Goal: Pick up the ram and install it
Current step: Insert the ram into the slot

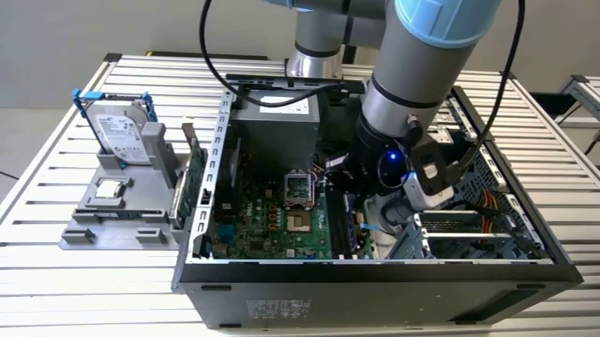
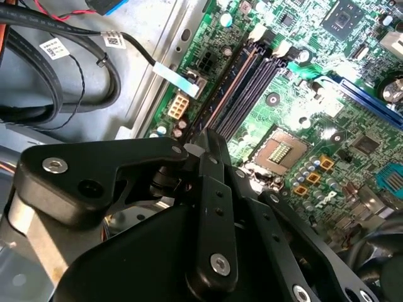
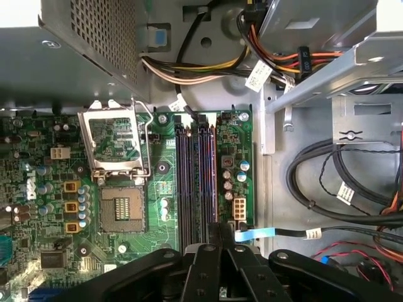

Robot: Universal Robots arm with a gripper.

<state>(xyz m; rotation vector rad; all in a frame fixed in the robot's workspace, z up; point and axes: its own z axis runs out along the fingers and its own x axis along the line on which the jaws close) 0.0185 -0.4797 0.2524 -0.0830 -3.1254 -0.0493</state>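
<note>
slatted alu table | open PC case | black jaws closed over RAM slots

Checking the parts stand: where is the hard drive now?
At the exterior view's left, the hard drive stands upright in the grey stand, outside the case.

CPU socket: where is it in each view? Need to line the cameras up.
Exterior view: CPU socket sits mid-motherboard, on the exterior view's left of the memory slots.
First wrist view: socket lies beside the slots, on the side away from the white connector.
Second wrist view: socket lies beside the slots, again opposite the connector.
Shared landmark: the memory slots.
</note>
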